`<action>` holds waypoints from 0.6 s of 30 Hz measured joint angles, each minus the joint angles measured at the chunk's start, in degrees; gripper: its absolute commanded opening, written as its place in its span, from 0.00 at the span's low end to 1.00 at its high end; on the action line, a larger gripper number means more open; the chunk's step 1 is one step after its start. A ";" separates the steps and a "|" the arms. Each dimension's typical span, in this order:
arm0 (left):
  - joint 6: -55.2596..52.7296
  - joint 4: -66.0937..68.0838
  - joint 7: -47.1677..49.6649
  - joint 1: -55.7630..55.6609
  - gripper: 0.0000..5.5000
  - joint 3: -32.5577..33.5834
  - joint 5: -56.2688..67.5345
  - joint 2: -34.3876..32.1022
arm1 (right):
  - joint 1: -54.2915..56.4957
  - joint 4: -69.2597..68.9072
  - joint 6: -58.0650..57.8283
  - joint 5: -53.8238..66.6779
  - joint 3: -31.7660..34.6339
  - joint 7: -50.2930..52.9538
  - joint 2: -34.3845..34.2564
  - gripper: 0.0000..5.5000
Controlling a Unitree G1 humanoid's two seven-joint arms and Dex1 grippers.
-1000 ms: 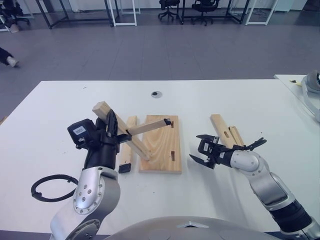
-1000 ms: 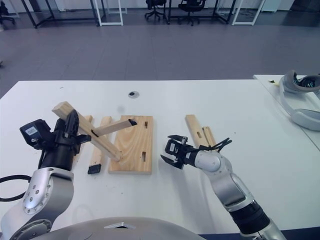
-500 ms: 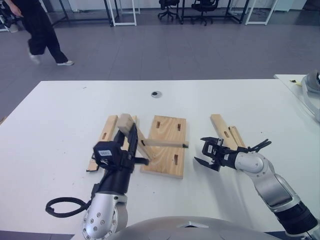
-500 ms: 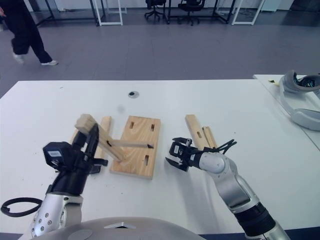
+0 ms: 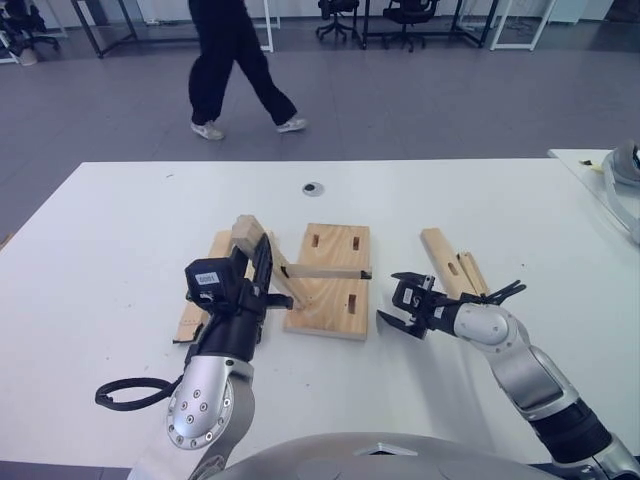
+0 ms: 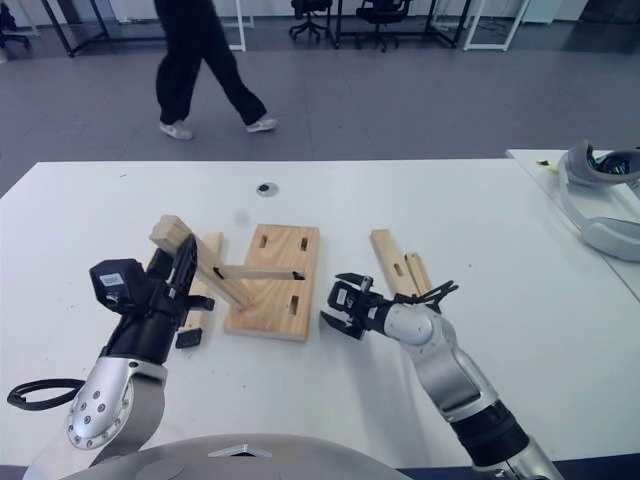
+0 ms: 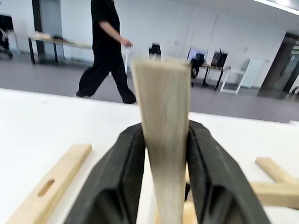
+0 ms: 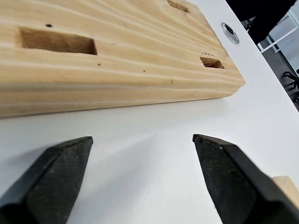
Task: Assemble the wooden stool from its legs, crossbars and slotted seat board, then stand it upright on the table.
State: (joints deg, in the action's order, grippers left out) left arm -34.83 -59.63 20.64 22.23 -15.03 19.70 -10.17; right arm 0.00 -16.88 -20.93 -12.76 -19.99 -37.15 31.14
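Note:
My left gripper (image 5: 262,285) is shut on a wooden leg (image 5: 255,243) that tilts up over the table; in the left wrist view the leg (image 7: 163,126) stands clamped between both fingers (image 7: 117,182). A thin crossbar (image 5: 330,272) juts from that leg across the slotted seat board (image 5: 340,243), which lies flat. My right gripper (image 5: 405,305) is open just off the board's right near corner, resting low over the table. The right wrist view has the board's edge and slots (image 8: 117,46) just beyond the spread fingertips (image 8: 51,172).
Two more wooden pieces (image 5: 447,263) lie right of the board, behind my right gripper. Another slotted leg (image 5: 200,290) lies left of my left gripper. A black cable loop (image 5: 128,392) sits near the front left edge; a grommet (image 5: 313,188) lies farther back.
My left gripper has come down and to the right with the leg, laying the crossbar over the board. The board has turned a little. My right gripper has stayed in place.

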 measured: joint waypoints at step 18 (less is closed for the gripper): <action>7.83 9.03 -1.73 -24.91 0.81 48.95 49.69 -28.11 | 2.24 6.73 4.62 -1.13 -0.33 5.27 -3.12 0.73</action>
State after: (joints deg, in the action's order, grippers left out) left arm -26.99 -50.60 18.91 -2.68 33.91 69.40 -38.28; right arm 2.24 -10.15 -16.31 -13.89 -20.32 -31.87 28.02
